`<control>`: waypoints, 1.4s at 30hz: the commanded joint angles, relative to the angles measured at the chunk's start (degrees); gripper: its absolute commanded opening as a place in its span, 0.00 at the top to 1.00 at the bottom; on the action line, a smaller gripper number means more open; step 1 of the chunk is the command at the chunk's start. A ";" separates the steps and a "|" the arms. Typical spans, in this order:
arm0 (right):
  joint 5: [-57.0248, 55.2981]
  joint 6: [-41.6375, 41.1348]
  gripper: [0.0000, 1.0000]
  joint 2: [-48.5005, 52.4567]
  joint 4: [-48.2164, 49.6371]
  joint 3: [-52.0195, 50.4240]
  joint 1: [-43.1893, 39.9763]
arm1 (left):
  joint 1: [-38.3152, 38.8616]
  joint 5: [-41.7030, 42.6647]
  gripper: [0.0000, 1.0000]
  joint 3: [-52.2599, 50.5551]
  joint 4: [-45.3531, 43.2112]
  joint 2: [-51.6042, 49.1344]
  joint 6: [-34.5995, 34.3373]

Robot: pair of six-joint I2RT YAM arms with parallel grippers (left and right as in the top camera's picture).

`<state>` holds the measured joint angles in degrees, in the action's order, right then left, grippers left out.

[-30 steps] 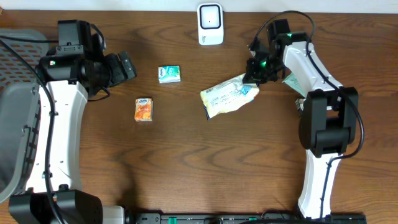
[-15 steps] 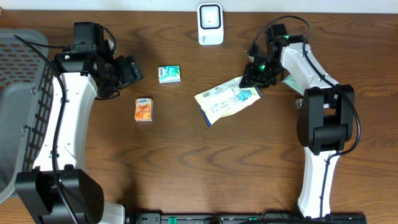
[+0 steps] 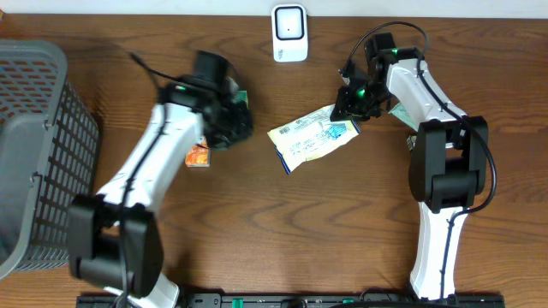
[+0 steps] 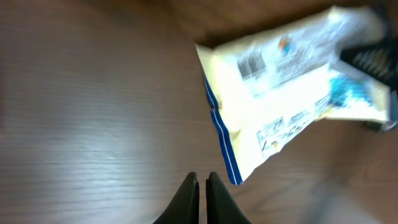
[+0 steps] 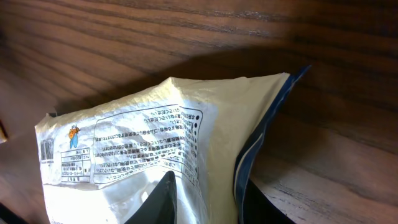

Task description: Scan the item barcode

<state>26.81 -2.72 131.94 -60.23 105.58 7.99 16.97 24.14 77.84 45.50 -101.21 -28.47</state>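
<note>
The item is a pale yellow snack bag [image 3: 310, 139] with blue trim, lying flat near the table's middle. Its barcode [image 4: 250, 64] faces up in the left wrist view, and the barcode [image 5: 46, 150] also shows in the right wrist view. My right gripper [image 3: 347, 109] is partly open at the bag's right edge, and the right gripper [image 5: 211, 202] has that edge between its fingers. To the left of the bag, my left gripper [image 3: 235, 128] hangs above the wood. That left gripper [image 4: 202, 181] is shut on nothing. The white scanner [image 3: 289, 32] stands at the back centre.
A grey basket [image 3: 43, 145] stands at the left edge. A small green packet [image 3: 241, 96] and an orange packet [image 3: 198, 155] lie partly under the left arm. Something teal [image 3: 401, 112] lies behind the right arm.
My left arm has swung right from near the basket to just left of the bag, and its gripper has shut. The right gripper slid the bag slightly left earlier, then stayed.
</note>
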 commanded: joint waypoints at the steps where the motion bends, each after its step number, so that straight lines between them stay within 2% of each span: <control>1: 0.94 0.70 0.76 0.39 -0.28 0.31 -0.39 | 3.26 0.90 0.93 -0.76 -3.72 -3.15 -1.66; 5: 0.96 0.83 0.74 0.39 -1.14 0.31 -0.39 | 4.70 1.01 0.93 -0.76 -12.15 -7.87 -1.73; 9: 0.94 2.69 0.71 0.39 -2.40 0.31 -0.39 | 4.70 3.17 0.93 -0.76 -16.15 -9.97 -1.88; 17: 0.74 2.86 0.56 0.39 -2.45 0.31 -0.42 | 4.76 6.56 0.93 -0.76 -17.18 -10.25 -1.86; 24: 0.52 3.06 0.54 0.39 -2.43 0.31 -0.42 | 5.16 8.24 0.93 -2.49 -17.55 -10.45 -3.28; 27: 0.57 3.02 0.51 0.39 -2.45 0.31 -0.55 | 5.73 8.22 0.93 -7.04 -21.49 -10.47 -4.61; 29: 1.03 3.02 0.46 0.39 -2.54 0.31 -0.72 | 5.73 8.24 0.93 -9.75 -24.63 -10.47 -6.64; 32: 4.72 3.08 0.34 0.39 -2.75 0.31 -1.79 | 5.73 8.22 0.93 -11.72 -26.73 -10.97 -7.67; 38: 14.38 8.66 0.24 0.39 -3.43 0.31 -4.66 | 5.79 8.22 0.93 -11.89 -26.73 -14.84 -8.31; 42: 14.67 10.19 0.23 0.39 -3.89 0.24 -4.09 | 5.84 8.26 0.93 -11.89 -27.12 -18.36 -11.10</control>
<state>38.22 4.78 131.94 -63.88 105.58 3.11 22.50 34.87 66.70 18.22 -115.11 -36.84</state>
